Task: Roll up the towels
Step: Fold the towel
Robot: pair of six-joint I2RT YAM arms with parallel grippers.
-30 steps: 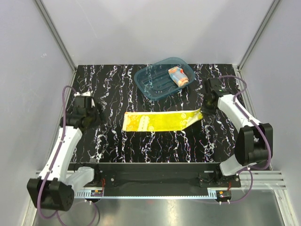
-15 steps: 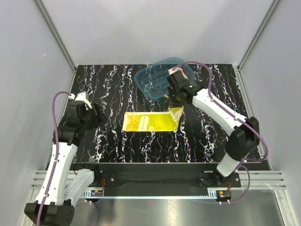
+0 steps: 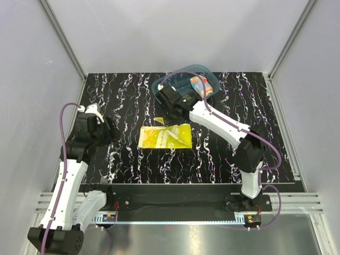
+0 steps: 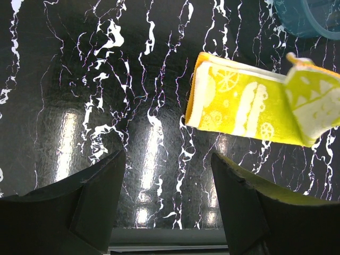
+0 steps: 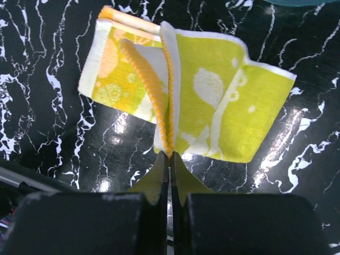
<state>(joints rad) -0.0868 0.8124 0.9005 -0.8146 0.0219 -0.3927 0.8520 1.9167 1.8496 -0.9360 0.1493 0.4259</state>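
right hand (image 5: 169, 159) clamped on the yellow towel (image 3: 166, 137)

at the left, the left hand (image 4: 167, 159) sits over the black marbled worktop (image 3: 122, 95), its fingers apart with nothing between them. the yellow towel lies ahead of it near the worktop's middle, its right end doubled back over the rest. the right hand's fingers are pressed together on that raised orange-trimmed edge. farther right and toward the back, the orange-dotted towel (image 3: 200, 85) lies rolled inside the teal tub (image 3: 186, 71).
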